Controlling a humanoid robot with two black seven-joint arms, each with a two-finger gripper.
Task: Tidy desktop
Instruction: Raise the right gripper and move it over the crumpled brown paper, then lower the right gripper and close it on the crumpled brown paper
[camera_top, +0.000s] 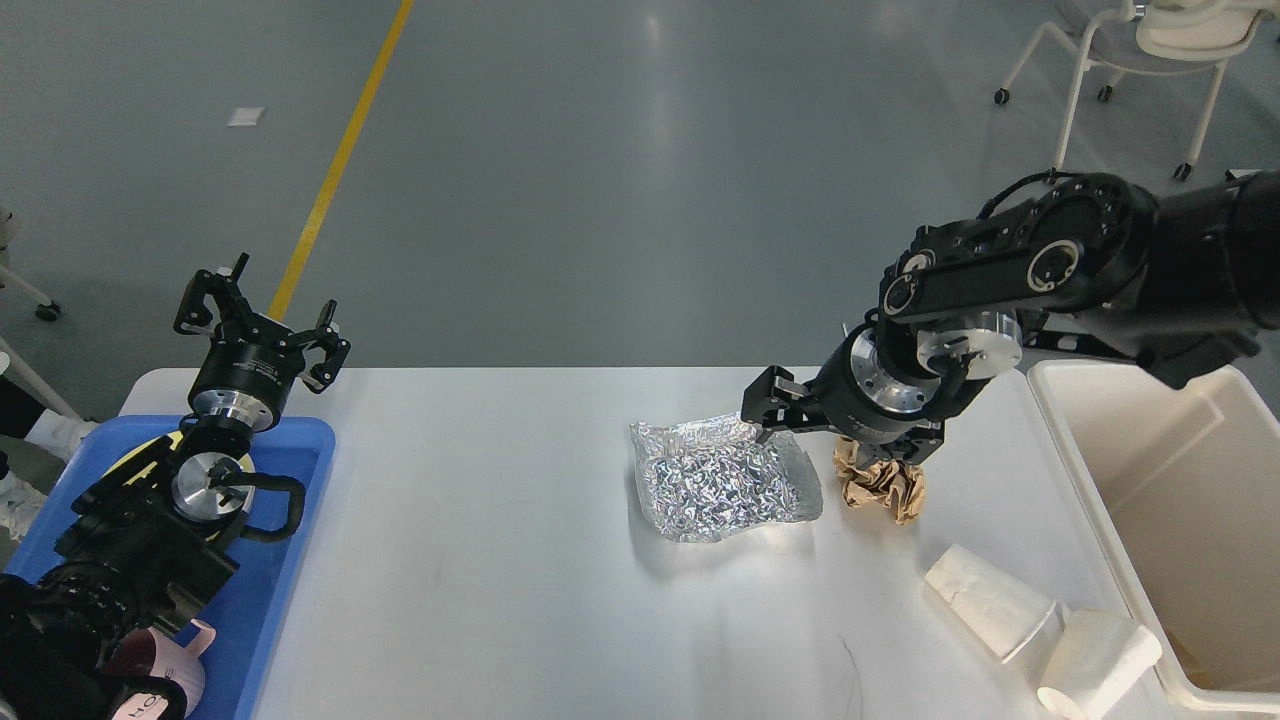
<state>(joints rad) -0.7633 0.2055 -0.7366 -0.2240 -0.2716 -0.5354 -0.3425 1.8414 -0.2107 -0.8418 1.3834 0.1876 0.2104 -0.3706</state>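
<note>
The white desktop (480, 520) holds a crumpled sheet of silver foil (715, 485) at its middle and a crumpled brown paper ball (885, 490) just to the right of it. Two white paper cups (985, 600) (1095, 660) lie on their sides at the front right. My right gripper (835, 430) is open and well above the table. One finger is above the foil's far right corner and the other is over the paper ball, partly hiding it. My left gripper (260, 330) is open and empty above the far left corner.
A cream-white bin (1180, 500) stands against the table's right end. A blue tray (290, 500) sits at the left under my left arm, with a pink mug (185, 665) at its front. A chair (1150, 40) stands on the floor at the far right.
</note>
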